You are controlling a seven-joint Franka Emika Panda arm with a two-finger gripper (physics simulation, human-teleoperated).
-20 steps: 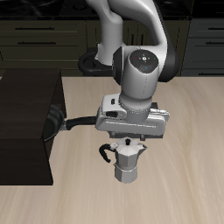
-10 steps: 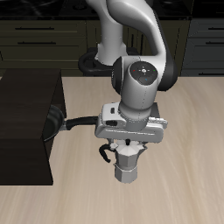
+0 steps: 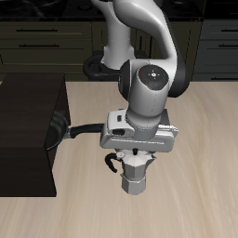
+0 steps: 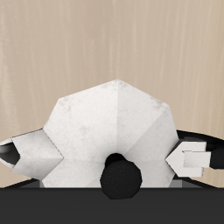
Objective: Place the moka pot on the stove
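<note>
1. White and grey robot arm bent forward, wrist vertical, end effector (image 3: 136, 154) pointing straight down.
2. Small silver faceted metal moka pot (image 3: 136, 173) upright on the pale wooden surface (image 3: 200, 167), black side handle toward the large dark box-like cabinet (image 3: 28, 135).
3. Directly under the end effector; fingers (image 4: 189, 159) apart, flanking the pot's top.
</note>
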